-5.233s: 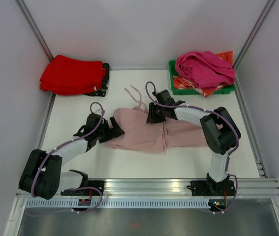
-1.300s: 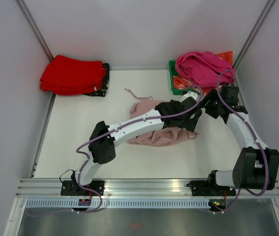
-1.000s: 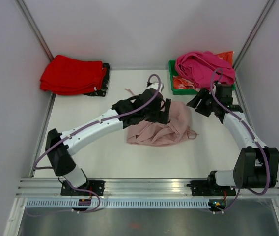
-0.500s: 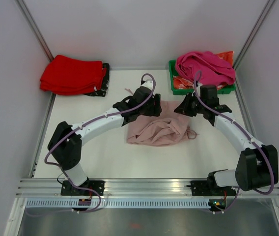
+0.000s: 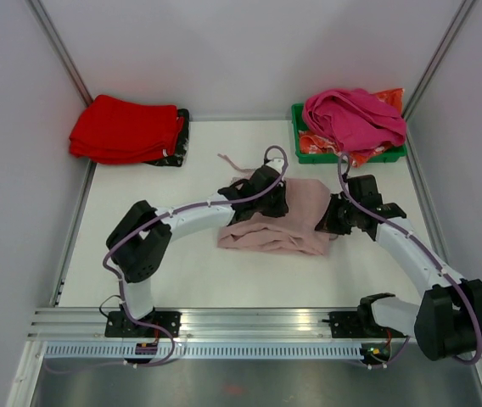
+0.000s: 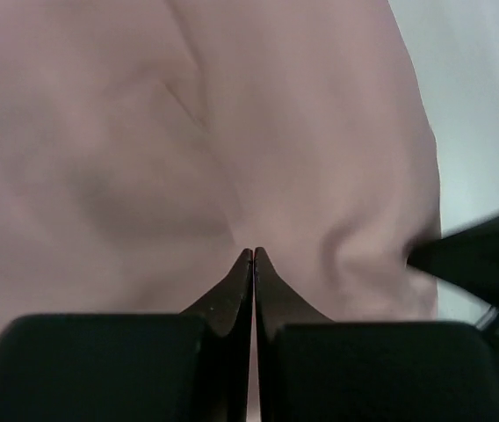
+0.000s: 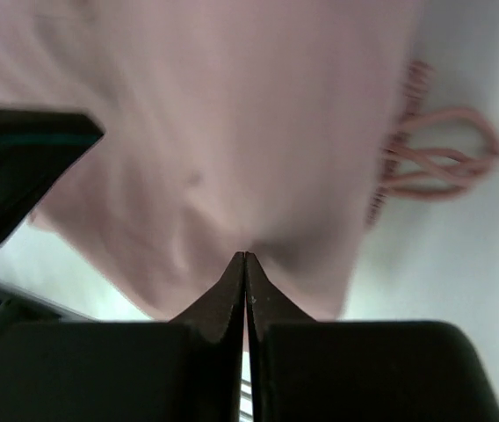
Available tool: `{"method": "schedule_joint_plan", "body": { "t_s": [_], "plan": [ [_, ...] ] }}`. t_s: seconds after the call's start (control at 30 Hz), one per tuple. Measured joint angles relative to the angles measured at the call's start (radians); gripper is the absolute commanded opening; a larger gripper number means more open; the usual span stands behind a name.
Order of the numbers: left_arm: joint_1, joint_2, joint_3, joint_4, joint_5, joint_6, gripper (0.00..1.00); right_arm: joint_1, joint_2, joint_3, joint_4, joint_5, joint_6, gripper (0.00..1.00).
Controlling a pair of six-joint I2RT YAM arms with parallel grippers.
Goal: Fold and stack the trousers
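Two arms are in on one garment here, so take the pale dusty-pink trousers (image 5: 302, 202) of soft thin fabric as the marker: they lie bunched in a loose, rumpled heap on the white table (image 5: 139, 254), about mid-table.

Well off to the far left of the trousers sits a stack of vivid red folded garments (image 5: 126, 129), tucked in the back corner. Coming closer, a thin pink drawstring cord (image 5: 232, 161) trails out from the trousers' back left edge.

The left tool (image 5: 271, 199) is raised over the trousers' middle, and from its wrist camera the left tool (image 6: 253, 255) has its two black fingers pressed together, the pink cloth (image 6: 232, 114) lying just beyond the tips.

Over at the trousers' right edge, the right tool (image 5: 333, 219) is raised too. Its own view has the right tool (image 7: 245, 257) with fingers closed tip to tip over the same cloth (image 7: 232, 132), looped cords (image 7: 443, 158) lying just beside on the table.

Behind and to the right of the trousers, a green plastic tray (image 5: 297, 127) holds a heaped bright magenta garment (image 5: 351, 114).
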Motion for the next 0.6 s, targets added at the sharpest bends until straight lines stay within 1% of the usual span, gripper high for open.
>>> {"method": "schedule_joint_plan", "body": {
  "t_s": [0.07,0.13,0.23,0.33,0.43,0.5,0.53,0.6],
  "plan": [
    [-0.041,-0.007,-0.023,0.005,0.005,0.002,0.02,-0.015,-0.014,0.02,-0.069,0.084,-0.003,0.02],
    [-0.085,-0.016,-0.055,0.007,0.015,0.001,0.02,-0.058,-0.018,0.047,-0.118,0.14,-0.005,0.03],
    [-0.144,-0.024,-0.092,0.007,0.021,0.0,0.02,-0.127,-0.02,0.087,-0.141,0.167,-0.005,0.04],
    [-0.182,-0.024,-0.113,0.005,0.023,-0.001,0.02,-0.138,-0.016,0.119,-0.129,0.145,-0.004,0.05],
    [-0.197,-0.023,-0.117,-0.002,0.026,-0.001,0.02,-0.137,0.005,0.135,-0.1,0.099,-0.001,0.06],
    [-0.198,-0.022,-0.117,-0.003,0.026,-0.001,0.02,-0.137,0.023,0.136,-0.087,0.079,0.0,0.09],
    [-0.197,-0.021,-0.117,-0.008,0.025,-0.001,0.02,-0.137,0.029,0.136,-0.082,0.068,0.0,0.13],
    [-0.196,-0.021,-0.117,-0.011,0.023,-0.001,0.03,-0.137,0.032,0.136,-0.067,0.043,0.005,0.15]
  ]
}}
